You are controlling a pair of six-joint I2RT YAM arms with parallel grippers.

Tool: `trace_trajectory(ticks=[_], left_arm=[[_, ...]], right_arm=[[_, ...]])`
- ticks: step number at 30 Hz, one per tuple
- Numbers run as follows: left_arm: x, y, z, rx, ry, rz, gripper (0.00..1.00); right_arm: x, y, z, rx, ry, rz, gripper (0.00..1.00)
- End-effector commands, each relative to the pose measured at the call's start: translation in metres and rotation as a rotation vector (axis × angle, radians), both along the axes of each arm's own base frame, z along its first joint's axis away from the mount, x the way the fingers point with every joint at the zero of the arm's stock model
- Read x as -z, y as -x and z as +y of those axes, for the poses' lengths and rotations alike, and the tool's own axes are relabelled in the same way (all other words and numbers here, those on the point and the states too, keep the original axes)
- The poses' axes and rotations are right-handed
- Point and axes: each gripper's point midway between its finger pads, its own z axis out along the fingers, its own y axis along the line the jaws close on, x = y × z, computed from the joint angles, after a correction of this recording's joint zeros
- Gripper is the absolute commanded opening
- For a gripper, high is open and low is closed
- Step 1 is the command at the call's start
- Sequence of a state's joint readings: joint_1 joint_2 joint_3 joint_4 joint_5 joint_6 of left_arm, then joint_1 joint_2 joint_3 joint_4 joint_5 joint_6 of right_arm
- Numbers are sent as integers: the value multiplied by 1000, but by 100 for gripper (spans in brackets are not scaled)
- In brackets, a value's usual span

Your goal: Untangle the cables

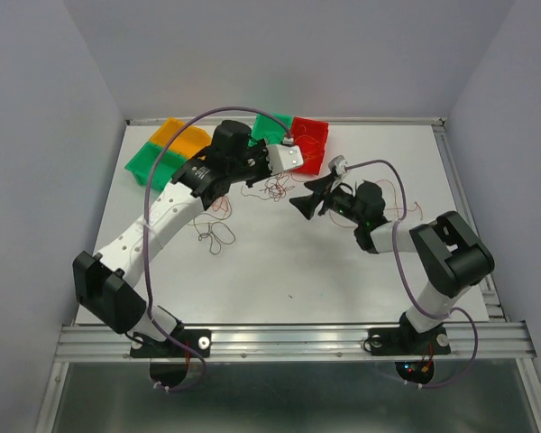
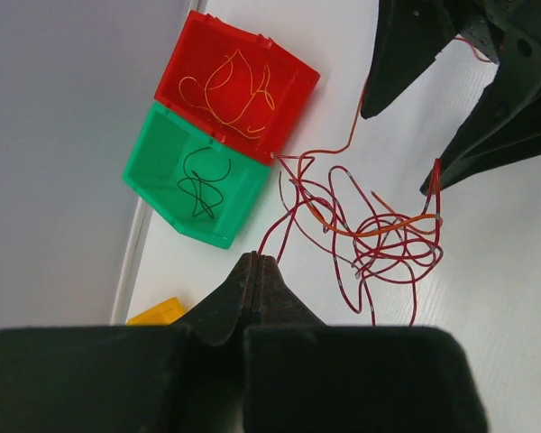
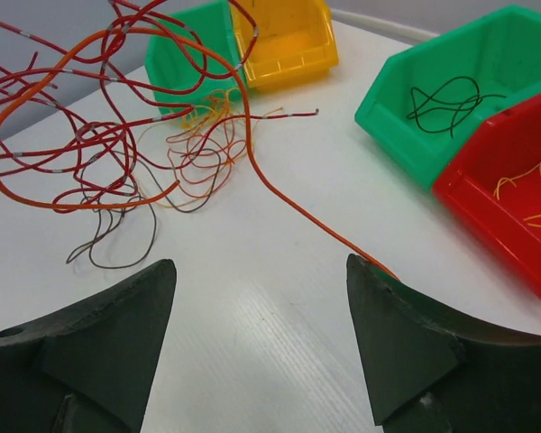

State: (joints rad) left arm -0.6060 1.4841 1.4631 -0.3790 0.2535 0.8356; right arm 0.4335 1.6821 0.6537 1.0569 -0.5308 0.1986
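Note:
A tangle of red cables (image 2: 379, 244) with one orange cable (image 2: 388, 230) through it hangs from my left gripper over mid-table, and shows in the top view (image 1: 275, 188) and the right wrist view (image 3: 72, 135). My left gripper (image 2: 257, 257) is shut, and a red strand runs straight into its tips; in the top view it (image 1: 263, 177) sits just left of the tangle. My right gripper (image 3: 261, 271) is open and empty, just right of the tangle (image 1: 304, 198). The orange cable (image 3: 288, 203) passes behind its right finger (image 3: 388, 307). Thin yellow, orange and dark wires (image 3: 194, 158) lie beyond.
A red bin (image 2: 288, 68) holds orange wires and the green bin (image 2: 149, 171) beside it holds a black wire, at the back centre. A yellow bin (image 1: 180, 135) and another green bin (image 1: 151, 161) stand back left. Dark loose wires (image 1: 215, 230) lie nearer the left arm.

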Motion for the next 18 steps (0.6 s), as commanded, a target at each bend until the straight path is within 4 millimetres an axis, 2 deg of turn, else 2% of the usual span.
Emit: trace_trajectory(ticks=[1,5,9,18], left_arm=[[7,21,8,1,-25,30,0],[-3,33,6,16,-16,16,0],[-13,41,5,26,3,2,0],[-19,61,-9,86,5,32,0]], right_arm=[[-43,-13,4,7,-28,-233,82],[-45,-14,8,-22,-5,-278,80],[-45,-6,15,-86,0,-303,77],[-49,7,20,-164,18,-379,77]])
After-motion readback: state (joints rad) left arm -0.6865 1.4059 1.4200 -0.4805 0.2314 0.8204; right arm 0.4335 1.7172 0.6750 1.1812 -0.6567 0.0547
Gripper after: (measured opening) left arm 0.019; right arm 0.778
